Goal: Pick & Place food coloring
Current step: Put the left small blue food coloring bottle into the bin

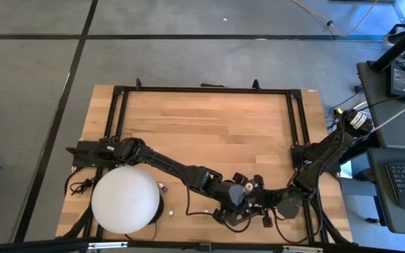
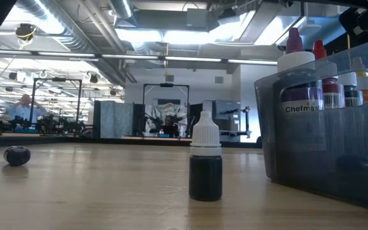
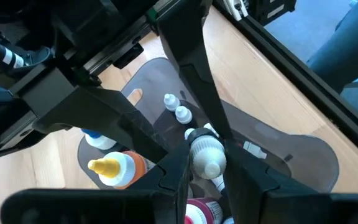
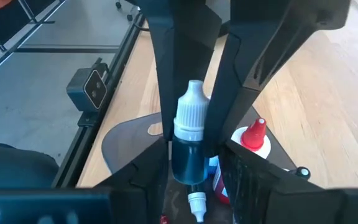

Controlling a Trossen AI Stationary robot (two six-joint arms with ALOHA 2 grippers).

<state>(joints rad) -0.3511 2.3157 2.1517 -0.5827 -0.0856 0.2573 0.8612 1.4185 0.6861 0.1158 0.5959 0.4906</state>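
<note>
One food coloring bottle, white cap over a dark blue-green body, hangs above the dark grey tray. My left gripper is shut on it, and my right gripper is still closing around it. They meet near the table's front middle: my left gripper comes from the left and my right gripper from the right. Several more bottles stand in the tray, among them a yellow-tipped orange one, a red-topped one and a purple-topped one. Another white-capped dark bottle stands on its base on the bare wood. My left gripper pinches the bottle's white cap between its two fingers, one on each side. The bottle is lifted clear, with the tray beneath it. My right gripper has the bottle's dark body between its two fingers, below the cap, coming from the side opposite my left gripper.
A big white dome sits at the table's front left beside the left arm. A small dark round thing lies on the wood. A black frame runs around the table's far part, with open wood inside it.
</note>
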